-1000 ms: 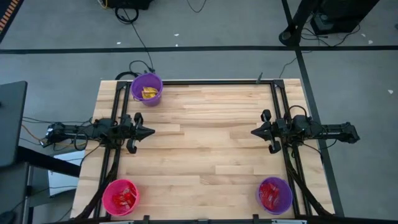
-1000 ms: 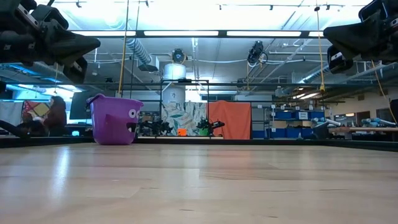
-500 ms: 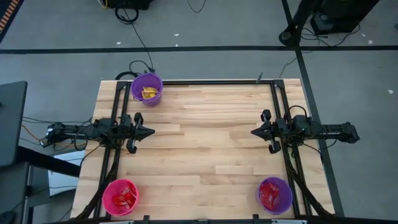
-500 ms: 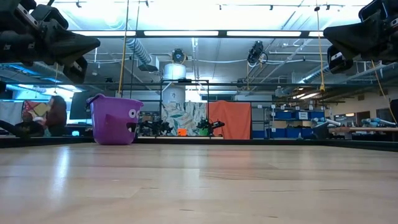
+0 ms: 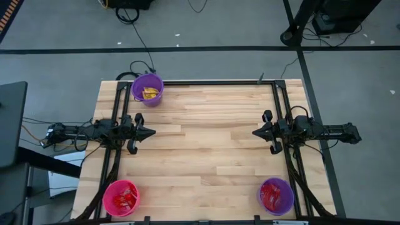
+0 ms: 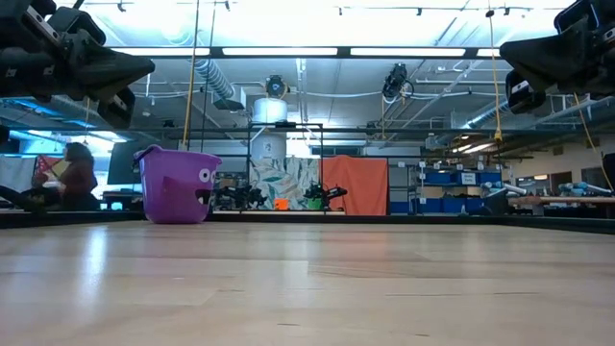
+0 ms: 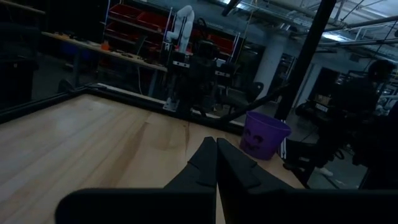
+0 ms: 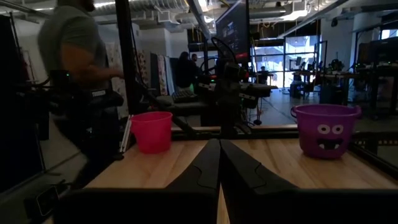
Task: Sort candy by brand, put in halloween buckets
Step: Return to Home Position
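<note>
The left end effector (image 5: 152,132) is closed and empty: in its wrist view the two dark fingers (image 7: 202,165) lie flat against each other with nothing between them. It hangs above the surface (image 5: 206,147) at the middle of that surface's left edge, its tip pointing inward. The right end effector (image 5: 254,132) mirrors it at the middle of the surface's right edge. Its fingers (image 8: 208,165) are likewise pressed together on nothing, and its tip points across the surface at its partner. Both arms sit compact over their mounts at the surface's sides. I judge this parked pose to be home, chosen to keep the arms clear of the buckets.

No loose candy shows on the surface. The pink bucket (image 5: 121,197) stands at the surface's near corner on the left arm's side and holds red bars (image 5: 124,198). A purple bucket (image 5: 147,89) stands at the far corner on the same side, with yellow packets (image 5: 149,94) inside. The second purple bucket (image 5: 276,195) stands at the near corner on the right arm's side. Its wrappers (image 5: 272,197) look reddish-mauve, and their brand cannot be told. Each brand seems to have its own corner of the surface, within an arm's reach. The sorting looks finished.
</note>
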